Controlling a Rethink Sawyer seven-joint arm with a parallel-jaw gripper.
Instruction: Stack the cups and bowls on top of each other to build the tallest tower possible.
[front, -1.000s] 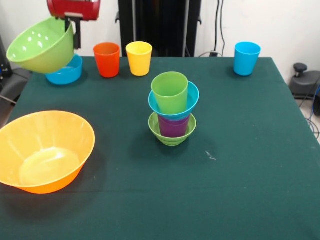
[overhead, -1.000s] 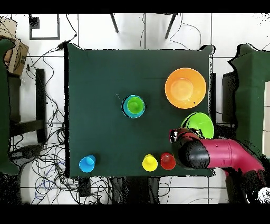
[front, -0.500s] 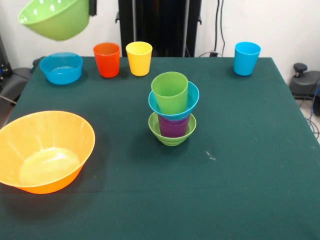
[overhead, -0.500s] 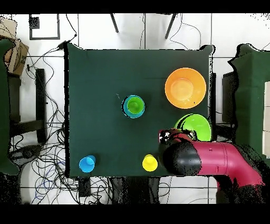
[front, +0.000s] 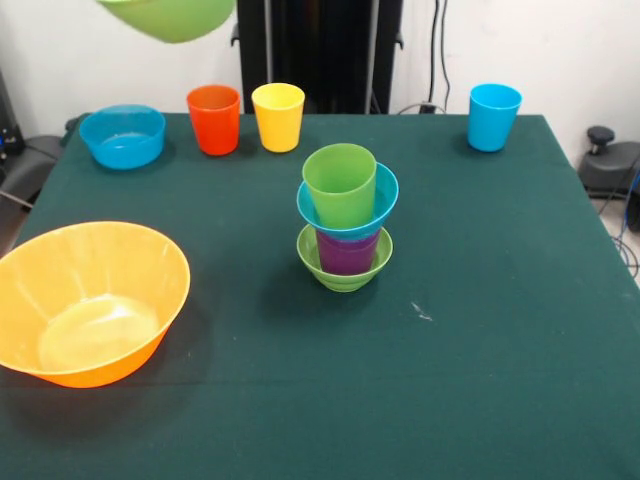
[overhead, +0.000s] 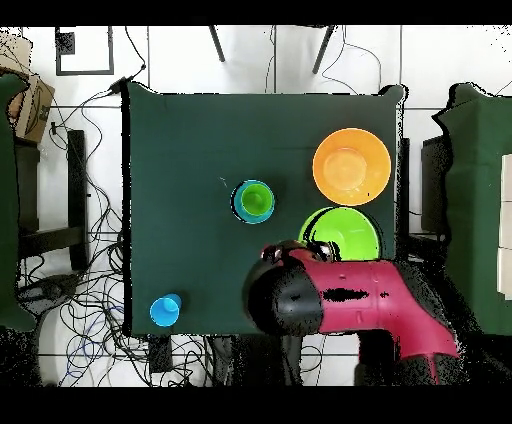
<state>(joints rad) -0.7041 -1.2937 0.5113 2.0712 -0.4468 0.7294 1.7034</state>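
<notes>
The tower (front: 346, 215) stands mid-table: a small green bowl (front: 344, 268), a purple cup (front: 347, 250), a small blue bowl (front: 384, 200) and a green cup (front: 340, 180); it also shows in the overhead view (overhead: 253, 201). The medium green bowl (front: 168, 18) hangs high in the air at the top edge, above and left of the orange cup (front: 214, 118). Overhead, the bowl (overhead: 340, 232) sits at the arm's end, where my gripper (overhead: 305, 245) holds its rim; the arm hides the fingers. The yellow cup (front: 278, 116) and light blue cup (front: 494, 116) stand along the far edge.
The large orange bowl (front: 90, 300) sits near the front left. The medium blue bowl (front: 123, 135) stands at the far left corner. Overhead, the red arm (overhead: 350, 300) covers the orange and yellow cups.
The green bowl has risen off the blue bowl and moved right in the front view, now cut by the top edge. Overhead, the arm has swung left toward the tower.
</notes>
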